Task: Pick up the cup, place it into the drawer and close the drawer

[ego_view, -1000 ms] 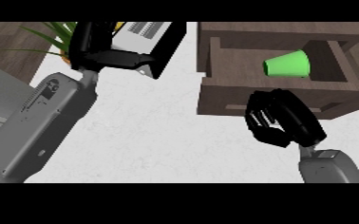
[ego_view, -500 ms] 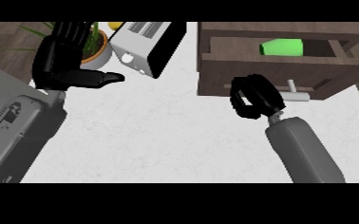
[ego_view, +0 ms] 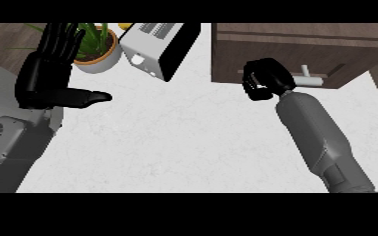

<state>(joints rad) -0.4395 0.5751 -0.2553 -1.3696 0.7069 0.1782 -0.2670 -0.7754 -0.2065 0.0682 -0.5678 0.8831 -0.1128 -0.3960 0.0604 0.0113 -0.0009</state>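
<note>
The brown wooden drawer [ego_view: 295, 50] sits at the upper right with its front pushed in. A pale handle [ego_view: 313, 80] sticks out of that front. The green cup shows nowhere in the head view. My right hand [ego_view: 266, 78] has its fingers curled round the left part of the drawer handle. At the left edge my left hand [ego_view: 49, 75] rests open, fingers up and thumb pointing right.
A silver and black toaster [ego_view: 156, 48] lies at the top centre. A potted plant [ego_view: 96, 50] stands left of it, partly behind my left hand. The white counter [ego_view: 177, 140] spreads between my two forearms.
The drawer has slid in and the green cup inside it has gone out of sight. My right hand followed the drawer front. My left hand stayed raised at the left.
</note>
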